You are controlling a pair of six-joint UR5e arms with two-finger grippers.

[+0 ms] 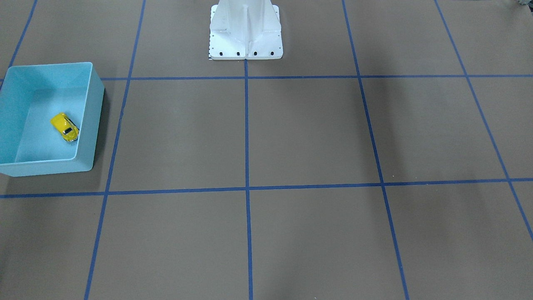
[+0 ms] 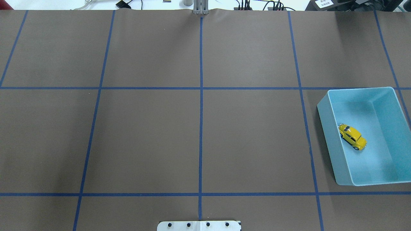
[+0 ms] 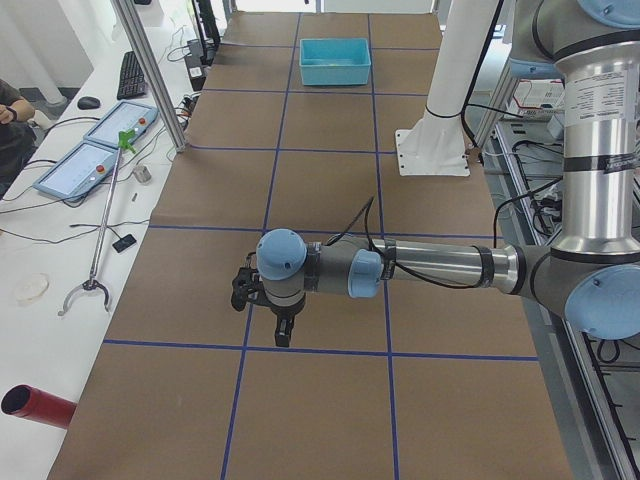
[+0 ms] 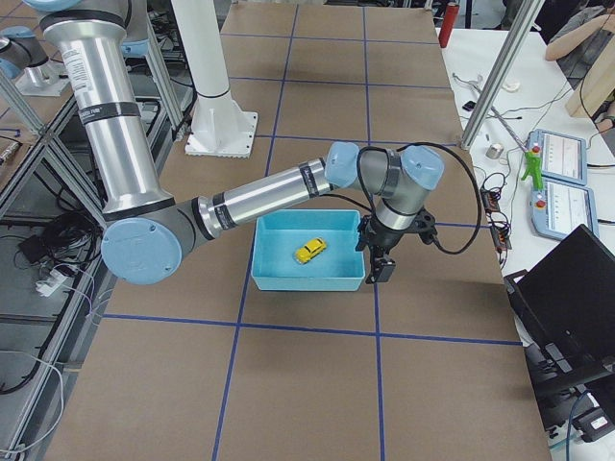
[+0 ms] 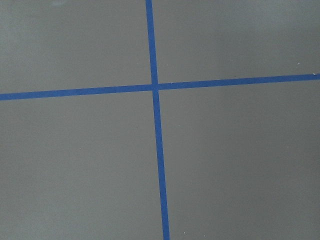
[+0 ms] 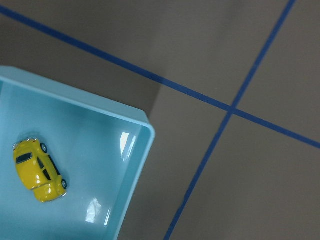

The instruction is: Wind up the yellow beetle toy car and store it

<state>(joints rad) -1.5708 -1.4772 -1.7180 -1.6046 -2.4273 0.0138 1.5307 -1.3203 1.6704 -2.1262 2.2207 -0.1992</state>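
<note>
The yellow beetle toy car (image 2: 352,137) rests on its wheels inside the light blue bin (image 2: 324,128), near one long wall. It also shows in the front view (image 1: 64,127), the right side view (image 4: 309,252) and the right wrist view (image 6: 39,171). My right gripper (image 4: 380,269) hangs above the table just past the bin's end wall (image 4: 357,259), apart from the car; I cannot tell if it is open or shut. My left gripper (image 3: 283,335) hangs over bare table far from the bin (image 3: 335,60); I cannot tell its state. No fingers show in either wrist view.
The white post's base (image 1: 245,33) stands at the table's middle edge. Blue tape lines (image 2: 201,112) divide the brown table into squares. Beside the table stand operator panels (image 3: 95,150), a reaching stick (image 3: 100,230) and a red cylinder (image 3: 35,405).
</note>
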